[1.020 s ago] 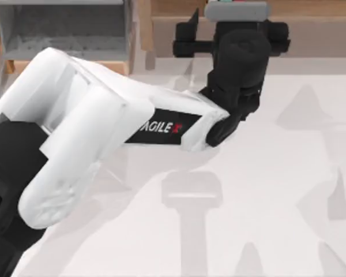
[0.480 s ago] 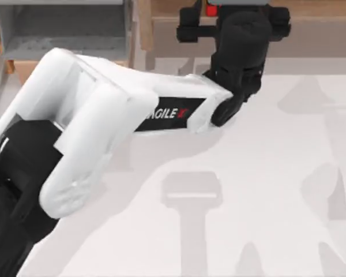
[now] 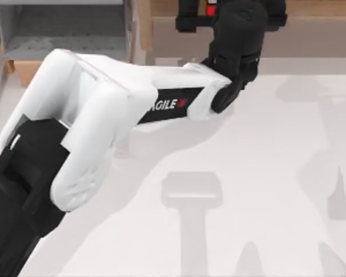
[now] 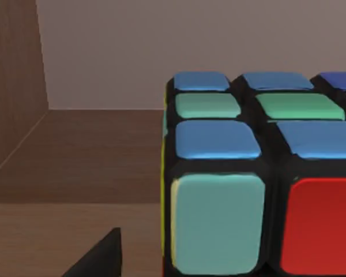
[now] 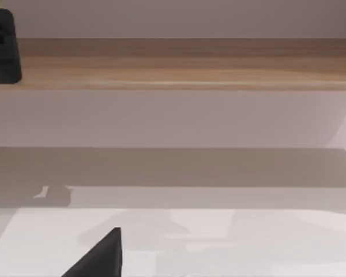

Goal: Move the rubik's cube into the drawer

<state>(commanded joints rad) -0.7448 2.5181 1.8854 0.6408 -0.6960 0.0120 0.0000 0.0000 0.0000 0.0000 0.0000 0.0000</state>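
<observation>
The rubik's cube (image 4: 259, 173) stands on a wooden shelf, close in front of the left wrist camera, with blue, green and red stickers in a black grid. From above, only a red bit of the cube (image 3: 210, 8) shows under the arm's black wrist. My left gripper (image 3: 219, 7) reaches over the shelf at the back middle and is open. One dark finger (image 4: 98, 259) stands apart from the cube's side. The drawer (image 3: 63, 29), with grey inner walls, stands open at the back left. A fingertip (image 5: 98, 257) of my right gripper hangs over the table, facing the shelf.
The long wooden shelf (image 3: 311, 29) runs along the back from the middle to the right, with a wall behind it (image 4: 190, 52). My left arm's white link (image 3: 104, 109) crosses the table's left half. The white table (image 3: 248, 173) lies in front.
My left arm has stretched farther back, carrying its gripper deeper over the shelf toward the cube. The red of the cube stayed in the top view.
</observation>
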